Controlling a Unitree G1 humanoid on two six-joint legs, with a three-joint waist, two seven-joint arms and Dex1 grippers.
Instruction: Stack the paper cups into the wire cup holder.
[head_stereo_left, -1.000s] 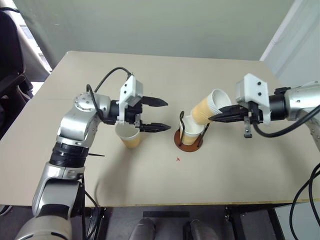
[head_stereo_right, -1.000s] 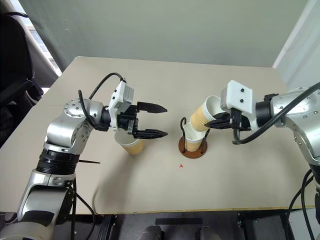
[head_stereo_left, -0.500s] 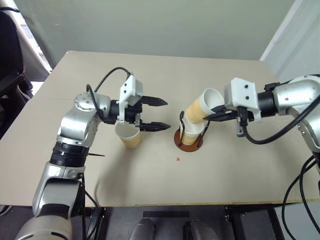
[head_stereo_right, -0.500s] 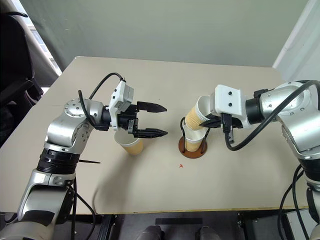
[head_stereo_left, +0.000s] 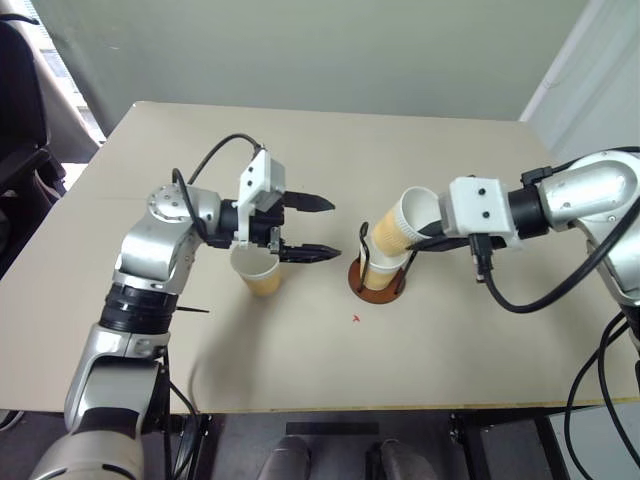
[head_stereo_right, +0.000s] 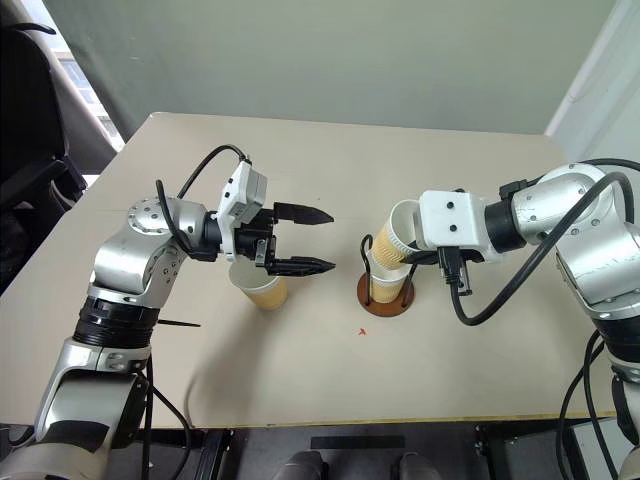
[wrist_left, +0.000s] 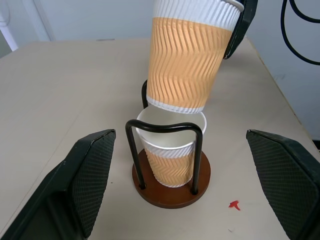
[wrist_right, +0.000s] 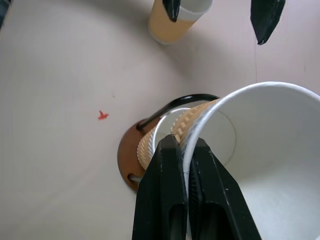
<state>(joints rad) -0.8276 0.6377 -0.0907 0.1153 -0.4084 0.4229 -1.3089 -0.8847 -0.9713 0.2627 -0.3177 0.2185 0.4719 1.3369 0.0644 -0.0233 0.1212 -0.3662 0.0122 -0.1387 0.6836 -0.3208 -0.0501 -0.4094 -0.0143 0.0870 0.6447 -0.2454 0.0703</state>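
The wire cup holder (head_stereo_left: 377, 283) stands mid-table with one paper cup (wrist_left: 171, 156) upright inside its black loops. A second paper cup (head_stereo_left: 399, 224) hangs tilted just over that cup's mouth. My right gripper (head_stereo_left: 428, 238) is shut on the near edge of its white rim, one finger inside and one outside. A third paper cup (head_stereo_left: 259, 273) stands upright on the table to the left of the holder. My left gripper (head_stereo_left: 326, 229) hovers open above and beside that third cup, pointing toward the holder, with nothing between its fingers.
The tan table (head_stereo_left: 320, 160) reaches back to a plain wall. A small red mark (head_stereo_left: 355, 319) lies in front of the holder. A dark chair (head_stereo_left: 15, 110) stands off the table's left edge. Black cables hang from both arms.
My right wrist has rolled and swung the held cup nearer upright. Its bottom now sits closer over the cup in the holder. The left arm and the third cup have not moved.
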